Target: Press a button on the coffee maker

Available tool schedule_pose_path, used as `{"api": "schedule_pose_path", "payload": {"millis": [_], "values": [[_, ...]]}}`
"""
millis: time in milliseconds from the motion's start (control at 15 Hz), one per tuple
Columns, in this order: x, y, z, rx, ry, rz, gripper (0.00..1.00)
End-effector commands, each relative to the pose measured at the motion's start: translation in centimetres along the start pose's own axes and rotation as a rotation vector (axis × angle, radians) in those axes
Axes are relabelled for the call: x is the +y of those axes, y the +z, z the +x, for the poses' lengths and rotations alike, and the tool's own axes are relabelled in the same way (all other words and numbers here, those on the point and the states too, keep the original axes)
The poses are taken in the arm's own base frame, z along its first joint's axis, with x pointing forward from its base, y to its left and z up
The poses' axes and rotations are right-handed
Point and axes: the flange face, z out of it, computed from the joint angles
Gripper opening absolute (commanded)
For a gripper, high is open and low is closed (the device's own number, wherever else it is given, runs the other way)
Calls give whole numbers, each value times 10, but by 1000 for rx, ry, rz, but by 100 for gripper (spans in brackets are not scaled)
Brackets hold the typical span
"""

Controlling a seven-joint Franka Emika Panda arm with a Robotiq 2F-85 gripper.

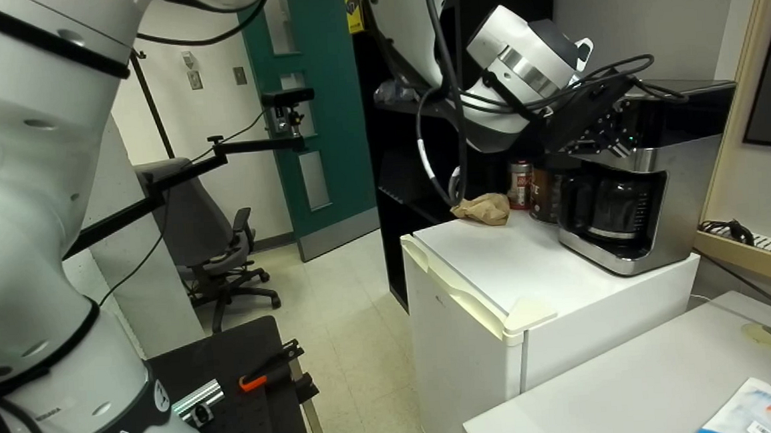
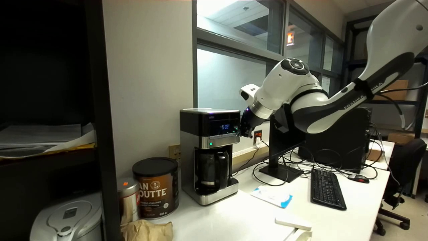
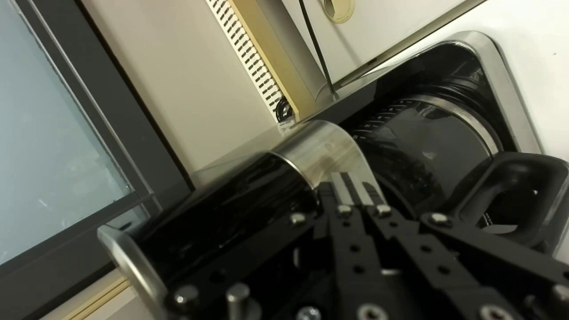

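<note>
The coffee maker is boxy, black and silver; it shows in both exterior views (image 1: 691, 188) (image 2: 190, 124). Its front display (image 2: 224, 127) reads 5:02, and a lit green button (image 2: 211, 143) sits on the silver band below. In the wrist view its silver band (image 3: 322, 146) and dark glass carafe (image 3: 426, 146) show at an angle. My gripper (image 3: 353, 189) is shut with nothing between its fingertips. In both exterior views the gripper (image 1: 621, 143) (image 2: 238, 131) is at the right part of the machine's front panel, close to the band. I cannot tell whether the tips touch it.
The machine stands on a white fridge (image 1: 482, 264). A brown coffee can (image 2: 157, 190), a smaller tin (image 2: 128, 201) and a crumpled paper bag (image 2: 147, 231) stand beside it. A monitor (image 2: 284, 144) and keyboard (image 2: 327, 189) are on the adjoining desk. A black shelf (image 1: 400, 175) is close by.
</note>
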Motion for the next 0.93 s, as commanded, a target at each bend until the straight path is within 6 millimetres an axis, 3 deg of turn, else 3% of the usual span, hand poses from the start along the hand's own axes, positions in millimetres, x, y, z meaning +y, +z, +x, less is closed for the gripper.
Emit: {"api": "schedule_pose_path", "payload": {"millis": [0, 867], "values": [[3, 6, 5, 16, 4, -27, 0], [-39, -79, -46, 51, -1, 130, 0]]}}
